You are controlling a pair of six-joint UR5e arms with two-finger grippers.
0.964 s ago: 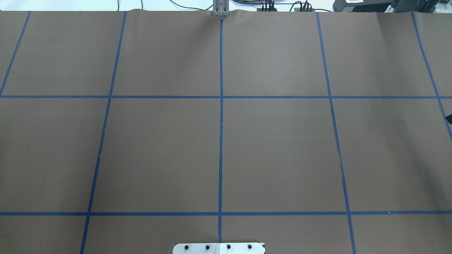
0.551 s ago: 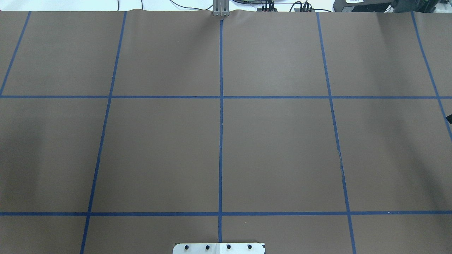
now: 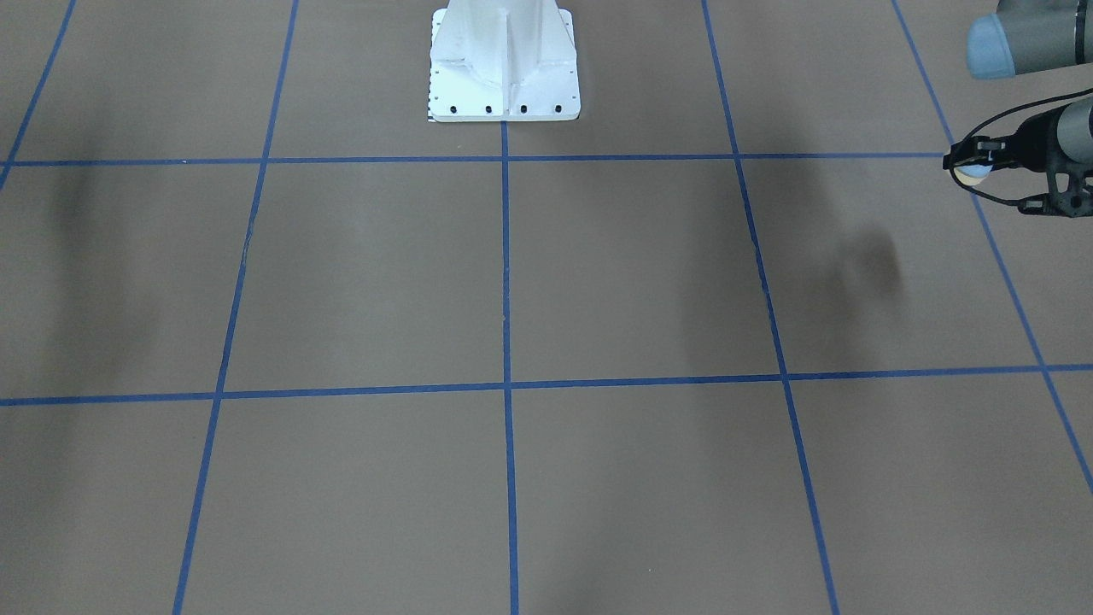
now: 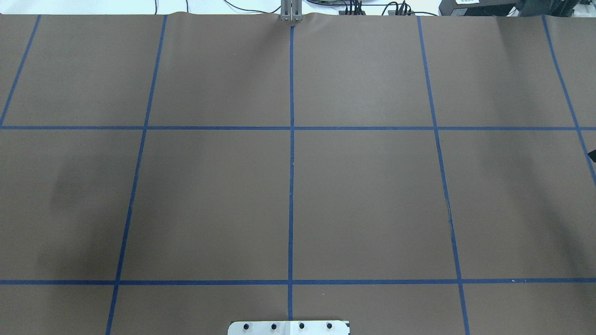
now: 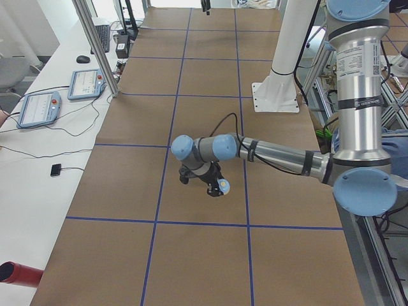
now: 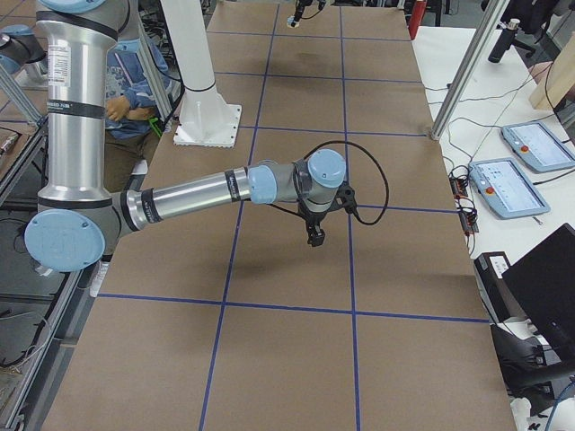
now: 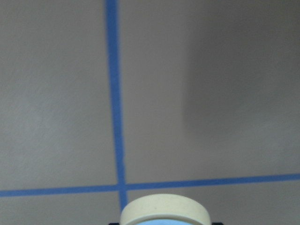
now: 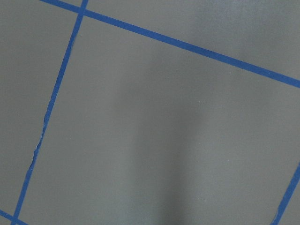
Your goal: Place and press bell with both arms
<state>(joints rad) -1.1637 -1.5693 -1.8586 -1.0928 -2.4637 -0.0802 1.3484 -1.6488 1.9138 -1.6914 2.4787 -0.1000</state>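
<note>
The bell (image 3: 973, 173), light-blue with a cream base, is held above the table in my left gripper (image 3: 967, 164), which is shut on it at the right edge of the front view. The exterior left view shows the left gripper (image 5: 215, 186) with the bell (image 5: 223, 185) over the brown mat. The bell's cream base (image 7: 164, 212) fills the bottom of the left wrist view. My right gripper (image 6: 314, 236) hangs above the mat, pointing down; I cannot tell whether it is open or shut. The right wrist view shows only mat and tape.
The white pedestal (image 3: 504, 77) stands at the robot's side of the table. Blue tape lines (image 4: 291, 186) divide the brown mat into squares. Tablets (image 5: 39, 107) and a metal post (image 5: 95, 44) are at the far operator side.
In the overhead view a dark shadow has spread in from the left edge over the left squares. Nothing else has visibly changed.
</note>
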